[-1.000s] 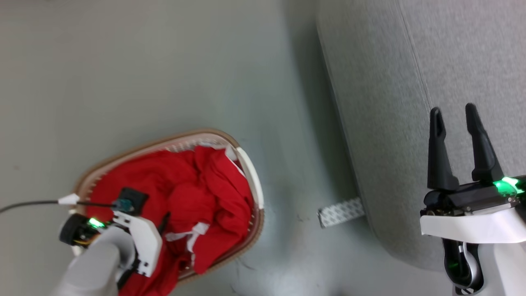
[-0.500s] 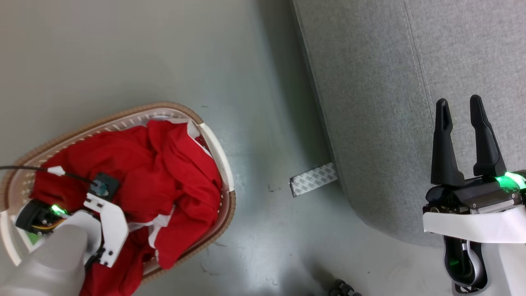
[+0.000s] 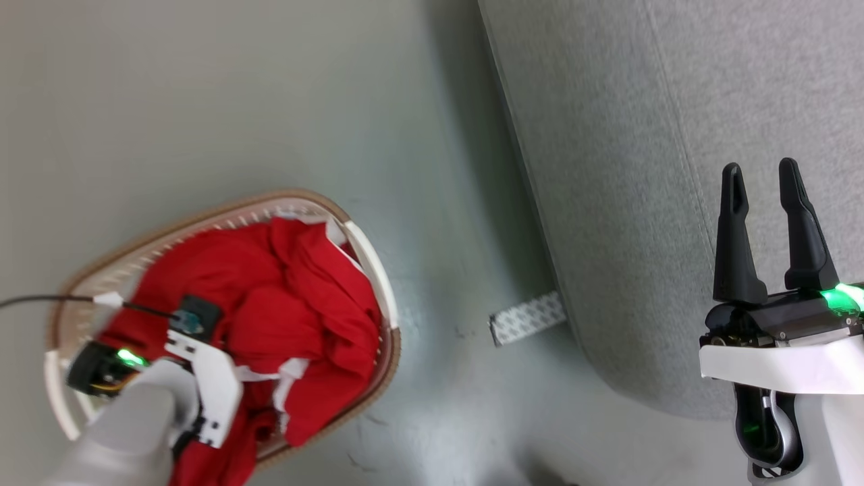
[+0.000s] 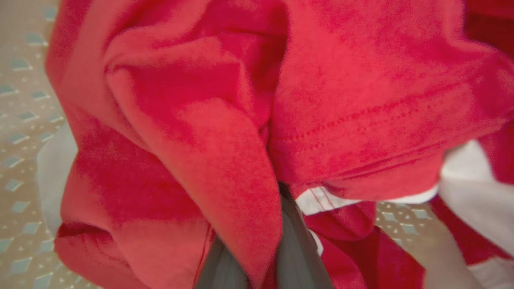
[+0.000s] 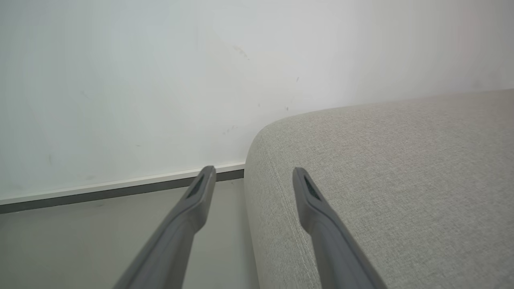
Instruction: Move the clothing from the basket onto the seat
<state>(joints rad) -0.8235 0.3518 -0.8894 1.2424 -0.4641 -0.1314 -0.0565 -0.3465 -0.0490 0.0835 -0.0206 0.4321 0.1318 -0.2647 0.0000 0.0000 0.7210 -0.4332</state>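
The clothing [image 3: 290, 304], bright red with white trim, lies heaped in the basket [image 3: 202, 216] on the floor at the lower left. My left arm's white wrist housing [image 3: 209, 385] reaches down into the heap, and the fingers are buried in fabric there. In the left wrist view my left gripper [image 4: 259, 257] is shut on a fold of the clothing [image 4: 225, 160], and the perforated basket wall [image 4: 20, 140] shows behind. The seat [image 3: 641, 169] is at the right. My right gripper [image 3: 759, 169] hovers open over it, also open in its own view [image 5: 253, 172] above the seat's corner [image 5: 401, 180].
A patterned grey strip [image 3: 528, 317] lies on the floor against the seat's edge. A thin black cable [image 3: 40, 300] runs from my left wrist off to the left. Bare floor [image 3: 439, 202] separates basket and seat. A white wall [image 5: 160, 80] with a baseboard stands beyond the seat.
My left gripper has closed on the red fabric inside the basket. The head camera has shifted, so the whole picture moved. The right gripper stays open over the seat.
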